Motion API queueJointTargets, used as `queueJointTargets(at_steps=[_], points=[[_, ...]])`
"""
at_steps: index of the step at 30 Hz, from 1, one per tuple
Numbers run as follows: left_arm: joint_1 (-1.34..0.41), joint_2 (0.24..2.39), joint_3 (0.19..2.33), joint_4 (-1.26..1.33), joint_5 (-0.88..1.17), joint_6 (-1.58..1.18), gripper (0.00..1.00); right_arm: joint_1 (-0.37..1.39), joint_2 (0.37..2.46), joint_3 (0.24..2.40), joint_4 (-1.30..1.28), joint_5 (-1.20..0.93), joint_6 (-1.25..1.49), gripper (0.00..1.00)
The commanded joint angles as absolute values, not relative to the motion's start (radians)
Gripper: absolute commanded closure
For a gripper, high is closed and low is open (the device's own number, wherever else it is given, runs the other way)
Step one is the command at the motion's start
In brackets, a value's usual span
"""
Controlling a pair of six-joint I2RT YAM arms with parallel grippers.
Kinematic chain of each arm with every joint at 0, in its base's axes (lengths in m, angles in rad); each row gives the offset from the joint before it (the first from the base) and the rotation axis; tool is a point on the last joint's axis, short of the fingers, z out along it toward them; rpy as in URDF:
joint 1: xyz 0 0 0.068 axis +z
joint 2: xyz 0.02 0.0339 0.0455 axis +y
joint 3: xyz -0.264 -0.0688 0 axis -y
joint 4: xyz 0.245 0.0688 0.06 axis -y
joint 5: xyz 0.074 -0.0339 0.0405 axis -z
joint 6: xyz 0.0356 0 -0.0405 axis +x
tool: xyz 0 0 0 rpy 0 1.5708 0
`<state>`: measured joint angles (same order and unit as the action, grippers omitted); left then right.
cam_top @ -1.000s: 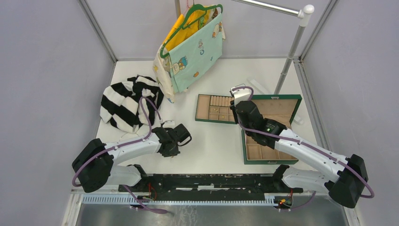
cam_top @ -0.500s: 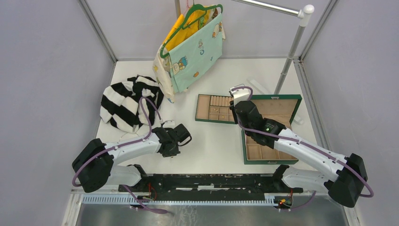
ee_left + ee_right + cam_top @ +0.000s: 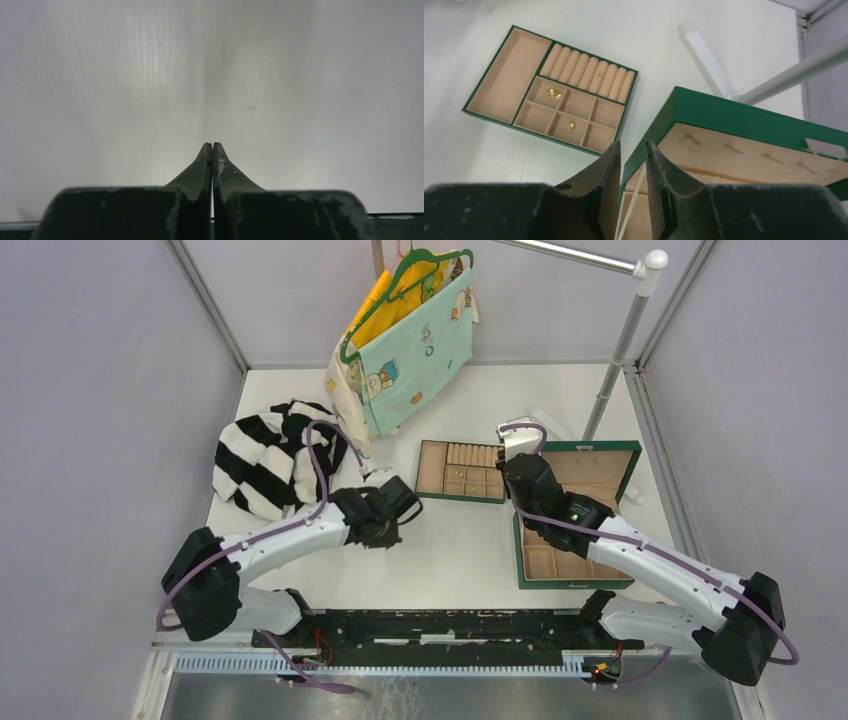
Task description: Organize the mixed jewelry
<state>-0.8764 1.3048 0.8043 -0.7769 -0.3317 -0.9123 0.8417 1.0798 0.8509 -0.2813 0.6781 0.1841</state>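
Two tiny gold pieces point(image 3: 554, 93) point(image 3: 570, 125) lie in separate small compartments of the tan divided tray point(image 3: 509, 75), which sits mid-table in the top view point(image 3: 432, 468). The green box point(image 3: 744, 120) stands open to its right, also in the top view point(image 3: 590, 465). My right gripper point(image 3: 633, 145) hovers over the box's left edge beside the tray point(image 3: 513, 475), jaws a narrow gap apart with nothing between the tips. My left gripper point(image 3: 212, 145) is shut over bare white table, left of the tray point(image 3: 392, 510); nothing shows between its tips. The thin pale chain is out of view.
A black-and-white striped cloth point(image 3: 270, 455) lies at the left. Clothes on a green hanger point(image 3: 410, 330) hang from a metal rack whose pole point(image 3: 615, 350) stands behind the box. A white plastic piece point(image 3: 706, 60) lies by the pole's foot.
My left arm has moved away from the near edge and to the right, toward the tray, gripper now shut. My right gripper has shifted slightly right.
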Motion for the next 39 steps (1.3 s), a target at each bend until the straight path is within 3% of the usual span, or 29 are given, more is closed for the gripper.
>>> queueJointTargets(at_steps=[1, 13, 28, 31, 35, 39], points=[[-0.875, 1.427, 1.067, -0.669, -0.322, -0.743, 0.98, 0.827, 1.025, 0.879, -0.281, 0.801, 0.154, 0.69], [-0.874, 2.019, 1.676, -0.528, -0.194, -0.646, 0.98, 0.825, 0.942, 0.868, -0.352, 0.811, 0.193, 0.67], [-0.871, 2.211, 1.755, -0.467, -0.161, -0.689, 0.98, 0.825, 0.91, 0.841, -0.387, 0.837, 0.179, 0.66], [-0.871, 2.206, 1.748, -0.477, -0.166, -0.695, 0.8, 0.824, 0.911, 0.837, -0.384, 0.831, 0.18, 0.66], [-0.874, 2.153, 1.712, -0.48, -0.189, -0.693, 0.67, 0.825, 0.914, 0.83, -0.374, 0.818, 0.182, 0.66], [-0.89, 2.071, 1.674, -0.492, -0.225, -0.675, 0.6, 0.825, 0.923, 0.823, -0.36, 0.797, 0.184, 0.66]])
